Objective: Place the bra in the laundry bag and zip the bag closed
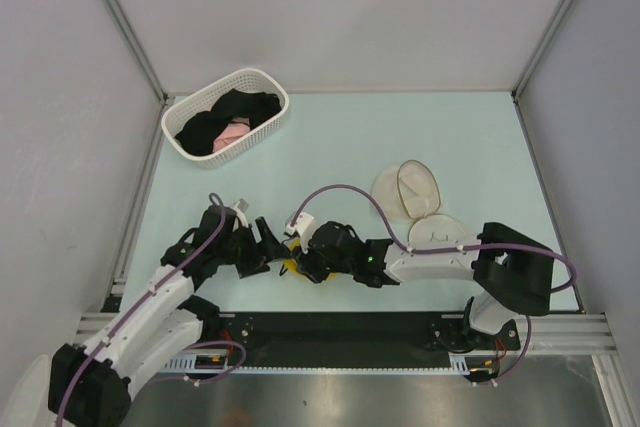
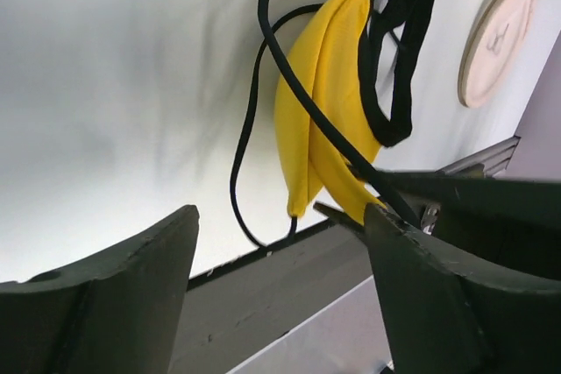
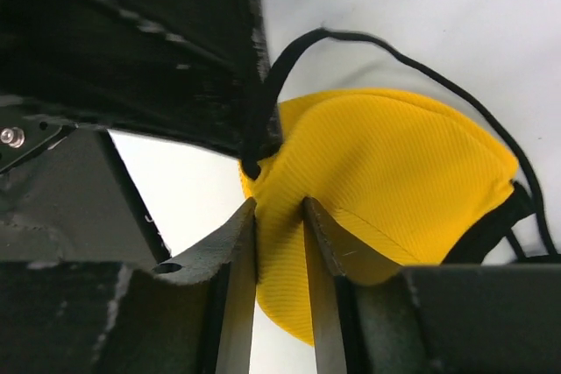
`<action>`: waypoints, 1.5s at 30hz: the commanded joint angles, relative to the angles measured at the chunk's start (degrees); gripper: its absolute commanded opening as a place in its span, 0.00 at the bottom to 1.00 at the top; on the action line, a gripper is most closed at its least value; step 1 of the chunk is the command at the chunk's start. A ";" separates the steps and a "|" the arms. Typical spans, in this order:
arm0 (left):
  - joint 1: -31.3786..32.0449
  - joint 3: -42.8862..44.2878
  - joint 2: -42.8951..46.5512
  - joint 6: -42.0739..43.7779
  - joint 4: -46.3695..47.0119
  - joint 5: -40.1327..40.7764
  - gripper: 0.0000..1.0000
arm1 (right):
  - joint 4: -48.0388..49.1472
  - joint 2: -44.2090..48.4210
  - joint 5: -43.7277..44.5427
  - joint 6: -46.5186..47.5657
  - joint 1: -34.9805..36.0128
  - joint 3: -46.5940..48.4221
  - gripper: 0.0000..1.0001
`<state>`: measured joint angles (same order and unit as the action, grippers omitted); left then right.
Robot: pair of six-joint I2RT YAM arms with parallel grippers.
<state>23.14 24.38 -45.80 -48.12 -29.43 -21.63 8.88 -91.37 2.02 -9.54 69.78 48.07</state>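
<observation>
A bright yellow, folded bra (image 3: 394, 181) with black straps sits at the pale green table's (image 1: 400, 127) near edge, between both arms. The right gripper (image 3: 279, 216) pinches one cup narrowly. The left gripper (image 2: 280, 243) gapes wide and empty. The open cream mesh laundry bag (image 1: 410, 190) lies rightward, nearer the right arm.

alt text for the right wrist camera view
A folded yellow bra on a pale table, its edge pinched between the right gripper's two dark fingers. A thin black strap loops above it, and part of the other arm fills the upper left.
</observation>
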 commanded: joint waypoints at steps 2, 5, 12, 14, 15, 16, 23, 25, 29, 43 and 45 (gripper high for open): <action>-0.46 2.43 8.79 -3.47 -11.08 2.29 0.88 | 1.75 0.23 -6.14 -3.72 -1.22 1.50 0.36; -0.46 1.99 12.48 -4.79 -10.31 0.89 0.95 | 2.27 1.10 -10.80 -6.54 -2.98 1.23 0.47; -0.46 1.02 7.86 0.04 -1.17 -2.44 0.97 | 2.99 10.94 -18.99 -14.88 -6.93 -4.38 0.78; -0.37 1.80 3.46 2.92 1.30 -3.51 0.96 | 0.97 16.28 -19.16 -18.82 -10.17 -7.27 0.81; -0.37 2.24 1.61 3.99 1.31 -3.51 0.96 | 0.09 17.88 -19.77 -20.07 -11.49 -8.25 0.83; -0.37 2.68 -1.98 5.04 1.04 -2.81 0.96 | -1.31 19.98 -20.38 -21.04 -12.72 -9.13 0.84; 1.65 4.62 -8.85 9.27 3.59 0.17 0.93 | -7.82 36.60 -21.27 -23.51 -18.97 -16.25 0.88; 1.83 3.84 -10.79 9.53 6.64 -1.57 0.88 | -10.27 40.03 -21.88 -23.68 -20.91 -17.22 0.88; 2.44 1.73 -15.98 8.48 11.84 -5.88 0.73 | -12.66 43.29 -22.50 -23.16 -22.75 -17.31 0.88; 5.25 2.07 -26.79 7.77 21.87 -13.17 0.36 | -12.66 41.01 -23.82 -22.80 -24.07 -17.22 0.88; 5.34 2.60 -27.58 8.82 21.61 -13.96 0.17 | -12.66 40.31 -23.91 -22.63 -24.34 -17.31 0.88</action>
<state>27.92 25.91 -71.88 -40.64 -11.05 -31.59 -4.40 -50.22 -20.93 -32.42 46.02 30.79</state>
